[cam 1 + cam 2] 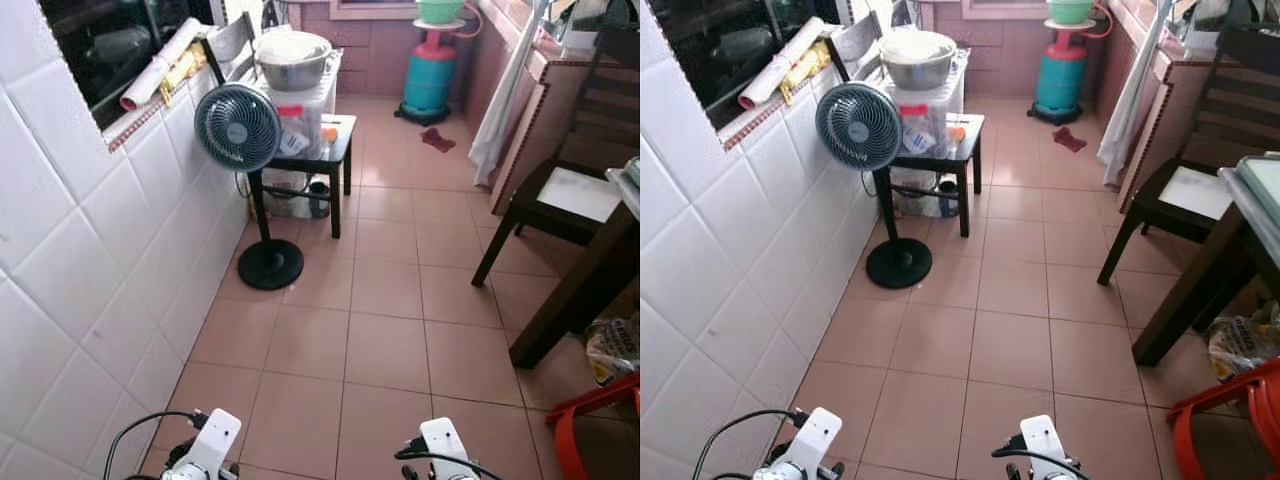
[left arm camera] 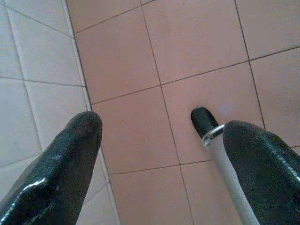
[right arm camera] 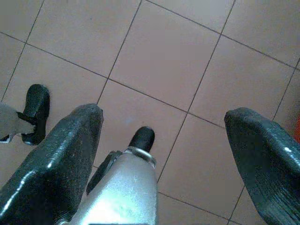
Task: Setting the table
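Grippers hang low over the floor with nothing between the fingers: left gripper (image 2: 159, 154) spread wide, right gripper (image 3: 164, 154) likewise released. Ahead and to the right of them stands the dark wooden table (image 1: 1240, 240), hard-edged, a chair (image 1: 1185, 195) tucked beside it. Judging from this, the robot should turn right and approach squarely, keeping its arms clear of the glossy pink floor tiles (image 1: 1010, 340) and the mesh-guarded pedestal fan (image 1: 858, 126) ahead-left

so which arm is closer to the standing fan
Left. The left arm hangs low by the white tiled wall, on the same side as the standing fan ahead. The right arm hangs further from that wall, toward the dark table.
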{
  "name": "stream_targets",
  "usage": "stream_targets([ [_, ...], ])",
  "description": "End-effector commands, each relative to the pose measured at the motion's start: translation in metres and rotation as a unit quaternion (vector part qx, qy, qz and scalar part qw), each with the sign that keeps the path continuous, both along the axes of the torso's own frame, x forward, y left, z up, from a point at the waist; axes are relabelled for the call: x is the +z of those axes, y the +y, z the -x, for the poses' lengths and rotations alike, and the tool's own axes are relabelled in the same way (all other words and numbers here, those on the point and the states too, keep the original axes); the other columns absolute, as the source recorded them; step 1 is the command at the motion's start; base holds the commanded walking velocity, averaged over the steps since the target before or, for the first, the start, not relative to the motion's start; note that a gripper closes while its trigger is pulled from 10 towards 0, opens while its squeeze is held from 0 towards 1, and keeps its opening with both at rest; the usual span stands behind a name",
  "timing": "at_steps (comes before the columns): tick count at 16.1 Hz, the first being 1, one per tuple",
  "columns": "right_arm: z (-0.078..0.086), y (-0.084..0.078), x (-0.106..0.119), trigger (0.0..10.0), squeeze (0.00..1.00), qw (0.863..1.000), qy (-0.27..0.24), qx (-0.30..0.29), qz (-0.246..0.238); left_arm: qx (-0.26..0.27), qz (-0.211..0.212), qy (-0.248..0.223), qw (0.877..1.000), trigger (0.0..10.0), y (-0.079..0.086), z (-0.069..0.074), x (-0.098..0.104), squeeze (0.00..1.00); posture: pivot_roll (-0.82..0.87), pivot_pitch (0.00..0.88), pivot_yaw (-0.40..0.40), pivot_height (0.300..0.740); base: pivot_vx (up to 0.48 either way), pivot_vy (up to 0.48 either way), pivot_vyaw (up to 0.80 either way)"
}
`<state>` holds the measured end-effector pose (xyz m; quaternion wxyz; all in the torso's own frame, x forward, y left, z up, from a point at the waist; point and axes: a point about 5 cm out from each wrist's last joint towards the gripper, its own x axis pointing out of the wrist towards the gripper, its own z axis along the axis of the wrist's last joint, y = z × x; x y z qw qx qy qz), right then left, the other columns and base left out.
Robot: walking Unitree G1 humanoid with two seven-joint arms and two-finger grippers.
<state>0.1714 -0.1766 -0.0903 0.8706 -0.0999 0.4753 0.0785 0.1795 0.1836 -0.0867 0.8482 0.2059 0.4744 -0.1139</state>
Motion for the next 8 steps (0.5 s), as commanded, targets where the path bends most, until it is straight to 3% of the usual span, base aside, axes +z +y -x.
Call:
stream_targets([
  [1, -0.0035, 0.0026, 0.0016, 10.0, 0.0, 1.0, -0.008, 0.013, -0.001, -0.001, -0.008, -0.001, 1.0, 10.0, 0.0057, -0.0025, 0.0018, 0.0, 0.01, 0.013, 0.039, 0.74, 0.386, 0.0, 0.0],
  [6, -0.0047, 0.003, 0.0022, 10.0, 0.0, 1.0, -0.011, 0.015, -0.003, -0.003, -0.006, 0.004, 1.0, 10.0, 0.0065, 0.0006, 0.0005, 0.0, 0.01, 0.012, 0.036, 0.74, 0.406, 0.0, 0.67],
  [8, -0.0062, 0.0036, 0.0028, 10.0, 0.0, 1.0, -0.011, 0.018, -0.003, -0.006, -0.003, 0.007, 1.0, 10.0, 0.0045, 0.0025, -0.0006, 0.0, 0.01, 0.012, 0.036, 0.74, 0.401, 0.0, 0.0],
])
